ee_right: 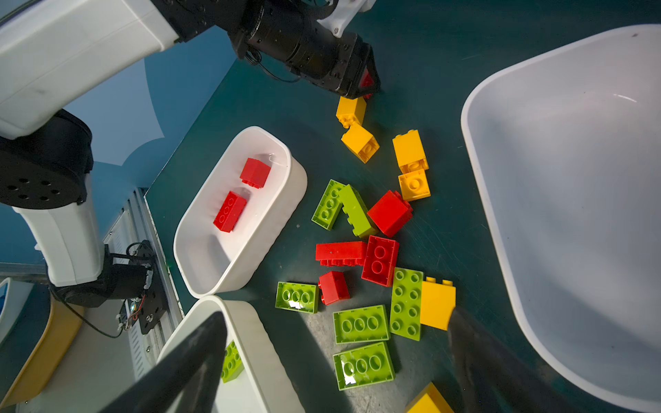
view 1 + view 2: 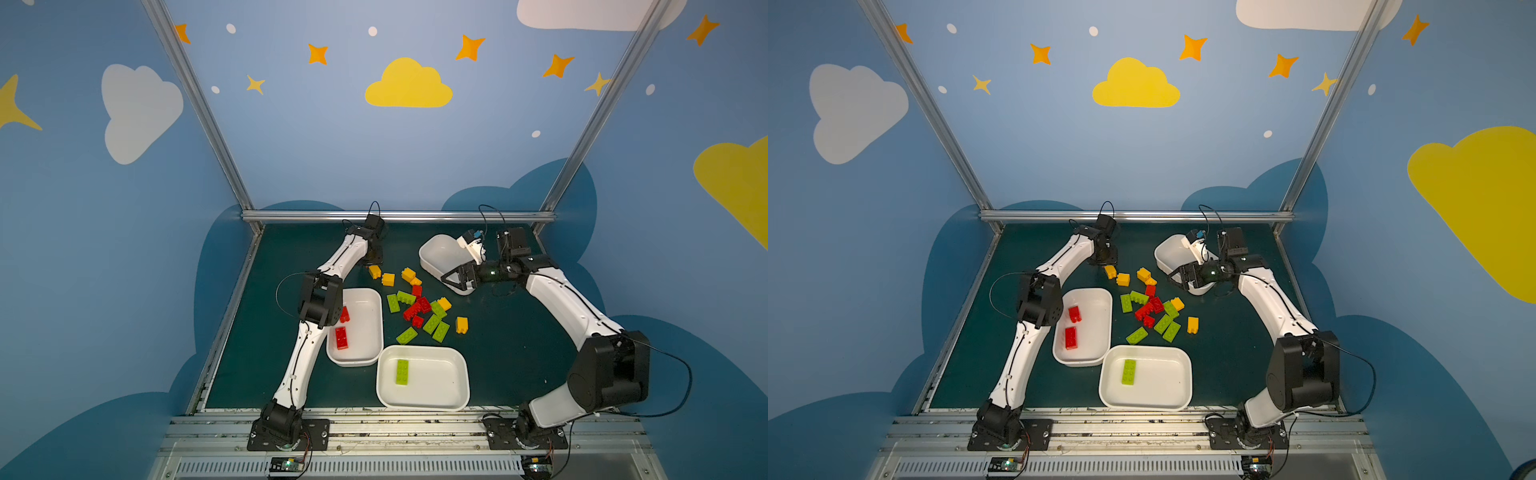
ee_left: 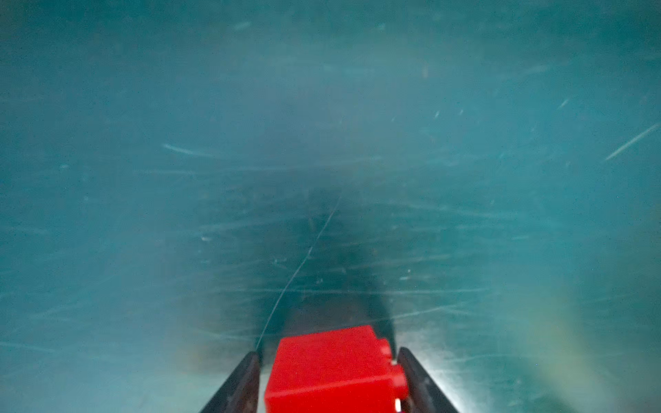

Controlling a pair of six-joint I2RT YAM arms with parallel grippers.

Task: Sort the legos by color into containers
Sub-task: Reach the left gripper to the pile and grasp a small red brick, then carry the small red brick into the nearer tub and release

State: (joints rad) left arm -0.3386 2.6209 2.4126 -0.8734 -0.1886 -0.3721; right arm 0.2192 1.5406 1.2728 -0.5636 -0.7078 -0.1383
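Note:
Loose red, lime green and yellow-orange legos [image 2: 419, 307] lie in a heap mid-table. One white container [image 2: 365, 299] holds two red legos [image 2: 341, 337]. The front container [image 2: 436, 374] holds one green lego [image 2: 402, 371]. The third container [image 2: 436, 249], far right, is empty. My left gripper [image 2: 376, 262] is down at the mat beyond the heap, next to a yellow lego [image 1: 352, 109]. In the left wrist view its fingers [image 3: 246, 372] close round a red lego [image 3: 332, 368]. My right gripper [image 2: 451, 278] hovers open over the empty container's near end.
Two yellow legos [image 2: 381, 275] lie close to the left gripper. The left arm's elbow [image 2: 320, 303] hangs over the red container's left rim. A metal rail [image 2: 395, 216] bounds the far edge of the dark green mat [image 2: 519, 332].

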